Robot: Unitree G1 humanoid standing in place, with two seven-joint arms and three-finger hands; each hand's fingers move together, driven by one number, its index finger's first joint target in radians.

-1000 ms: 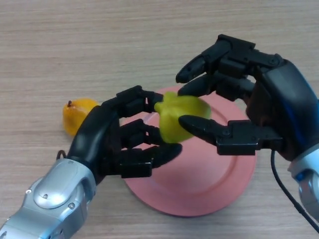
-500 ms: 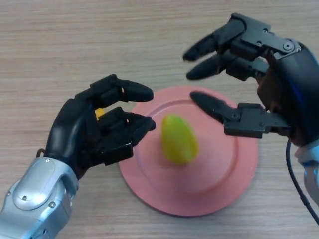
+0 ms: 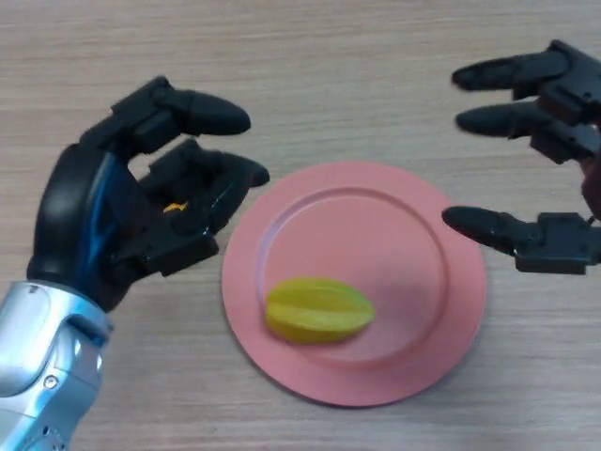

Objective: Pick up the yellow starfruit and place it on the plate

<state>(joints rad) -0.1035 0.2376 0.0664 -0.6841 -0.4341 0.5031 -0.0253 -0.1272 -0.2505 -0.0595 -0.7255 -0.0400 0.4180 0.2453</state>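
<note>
Both hands have let go and backed off: the left hand [image 3: 113, 221] sits over the worktop [image 3: 310, 66] just beside the plate's left rim, fingers loosely spread and holding nothing, and the right hand [image 3: 549, 249] is out at the right edge of the view, fingers straight and apart, also empty. Yellow starfruit [image 3: 317, 309] now lies on its side on the pink plate [image 3: 413, 282], in the near-left part of the plate, inside the rim, touching neither hand. Judged from that, the placement itself looks done; what remains is only clearing the arms away. Change versus one second back: then the fruit was pinched between both hands above the plate's far-left rim; half a second back it was already down, standing more upright near the plate's centre, with both hands close either side. Since then it has tipped over and rolled toward the near-left rim, and the hands have spread wider, the right one pulling well off the plate. A small orange object [image 3: 175, 206] shows through the left hand's fingers on the worktop left of the plate; too hidden to say more. Risk is low: fruit appears settled, though it lies fairly near the rim.
</note>
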